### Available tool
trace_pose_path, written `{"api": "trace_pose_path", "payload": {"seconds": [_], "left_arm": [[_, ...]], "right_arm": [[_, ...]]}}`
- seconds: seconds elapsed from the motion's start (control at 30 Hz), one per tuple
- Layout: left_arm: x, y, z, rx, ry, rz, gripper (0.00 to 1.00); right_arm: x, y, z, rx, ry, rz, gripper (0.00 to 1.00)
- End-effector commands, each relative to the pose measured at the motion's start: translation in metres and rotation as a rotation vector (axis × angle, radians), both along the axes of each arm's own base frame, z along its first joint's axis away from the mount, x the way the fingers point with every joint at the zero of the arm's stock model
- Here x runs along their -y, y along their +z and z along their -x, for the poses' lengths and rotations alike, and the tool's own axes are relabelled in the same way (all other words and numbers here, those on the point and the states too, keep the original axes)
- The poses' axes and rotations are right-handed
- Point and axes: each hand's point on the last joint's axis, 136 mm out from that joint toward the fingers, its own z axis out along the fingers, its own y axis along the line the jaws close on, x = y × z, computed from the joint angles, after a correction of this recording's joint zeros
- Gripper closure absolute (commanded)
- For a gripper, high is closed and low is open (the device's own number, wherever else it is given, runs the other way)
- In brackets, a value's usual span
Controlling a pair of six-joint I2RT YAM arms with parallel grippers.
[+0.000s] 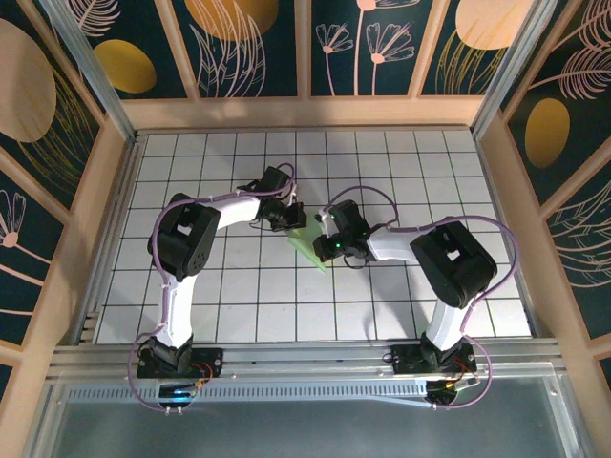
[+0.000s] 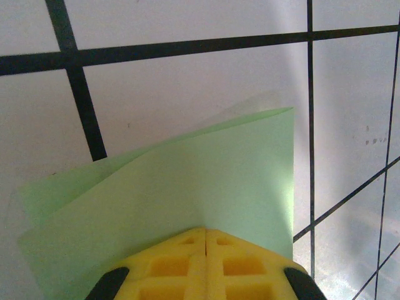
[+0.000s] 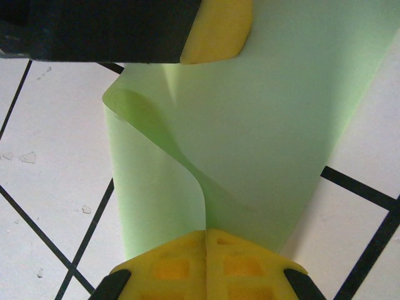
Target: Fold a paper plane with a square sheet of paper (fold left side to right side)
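Square sheet of paper (image 1: pixel 311 244): pale green, doubled over with a loose curl along one side, held between both tools over the middle of the table (image 1: pixel 239 296).
Right tool (image 3: pixel 206 232): fingers pressed together, pinching the sheet's nearer end.
Left tool (image 2: pixel 205 230): fingers pressed together, pinching the sheet's farther end, facing the right tool.
Back wall (image 1: pixel 305 48): dark panels painted with flowers and leaves, past the table's far edge.

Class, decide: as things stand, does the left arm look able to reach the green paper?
Likely yes: the left fingers look shut on the green paper, with nothing between; the right fingers pinch its other end.
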Motion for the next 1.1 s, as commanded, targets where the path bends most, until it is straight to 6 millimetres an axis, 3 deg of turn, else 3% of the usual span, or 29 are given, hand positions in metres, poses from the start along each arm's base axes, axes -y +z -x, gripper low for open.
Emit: {"api": "trace_pose_path", "payload": {"seconds": [0.0, 0.13, 0.33, 0.53, 0.67, 0.87, 1.07], "left_arm": [[-0.020, -0.029, 0.010, -0.048, 0.027, -0.115, 0.96], [-0.018, -0.015, 0.002, -0.009, 0.036, -0.102, 0.91], [-0.018, 0.031, -0.020, 0.091, 0.064, -0.061, 0.83], [-0.025, 0.071, -0.022, 0.197, 0.094, -0.019, 0.86], [-0.024, 0.079, 0.002, 0.208, 0.060, 0.059, 0.94], [0.001, 0.068, 0.060, 0.125, -0.056, 0.193, 0.96], [0.011, 0.047, 0.082, 0.056, -0.057, 0.226, 0.97]], "right_arm": [[0.002, -0.008, 0.001, -0.014, 0.000, 0.022, 1.00], [0.008, -0.020, 0.009, -0.047, 0.003, 0.046, 1.00], [0.014, -0.032, 0.020, -0.088, 0.017, 0.071, 1.00], [0.014, -0.035, 0.023, -0.099, 0.020, 0.070, 1.00], [0.013, -0.033, 0.022, -0.096, 0.025, 0.065, 1.00], [0.013, -0.031, 0.020, -0.094, 0.025, 0.064, 1.00], [0.014, -0.032, 0.021, -0.096, 0.021, 0.069, 1.00]]}}
